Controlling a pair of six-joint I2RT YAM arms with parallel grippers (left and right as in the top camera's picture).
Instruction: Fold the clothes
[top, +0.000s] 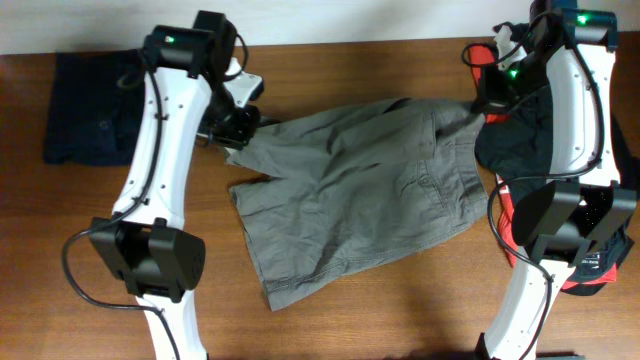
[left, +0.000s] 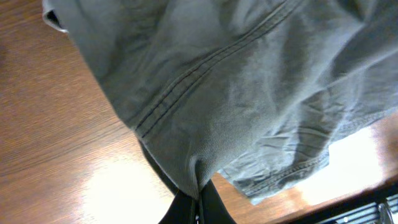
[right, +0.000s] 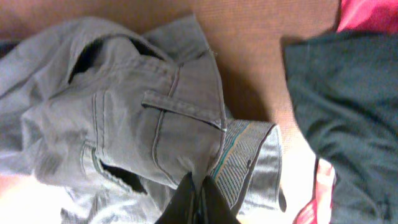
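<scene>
The left arm leans across the brown wooden bench (top: 400, 300) to the left end of the grey cotton shorts (top: 360, 190). The left fingers (left: 181, 210) are pinched tight on a seam fold there. The right arm bends over the opposite end, and the right fingers (right: 181, 200) are clamped on the waistband beside a belt loop. The shorts hang by their far edge above mid-bench, the near part trailing down. A black garment (top: 520, 140) and a red garment (top: 487, 55) lie just right of the shorts, and a folded navy garment (top: 90, 120) lies well left.

Even bright overhead light, glare patches on wood in wrist views, close fabric slightly soft
</scene>
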